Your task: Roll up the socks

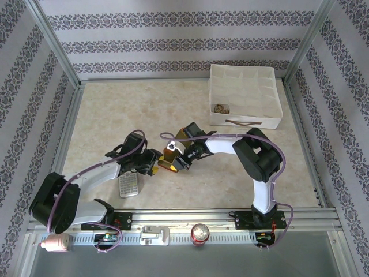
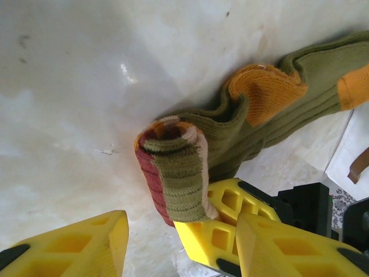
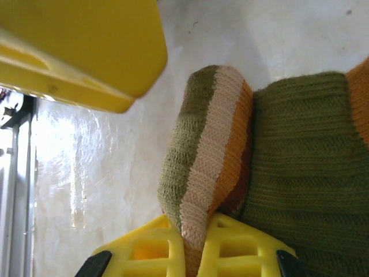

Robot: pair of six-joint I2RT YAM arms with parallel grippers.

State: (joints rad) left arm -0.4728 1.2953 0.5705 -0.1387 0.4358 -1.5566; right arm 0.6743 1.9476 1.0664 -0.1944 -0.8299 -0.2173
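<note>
Right pincer (image 3: pixel 173 156) shut; olive sock (image 3: pixel 300 161) cuff between, touching lower jaw.

Light was bright and even from above; glare whitened the counter (image 3: pixel 63 173) in both wrist views; the nearest yellow fingers (image 3: pixel 75 46) were soft and out of focus.

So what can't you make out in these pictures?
Left wrist view: the olive sock runs off the right edge.
Top view: the arms cover most of that sock.
Top view: the brown item in the white box is too small to identify.
Top view: the left arm covers part of the calculator.
</note>
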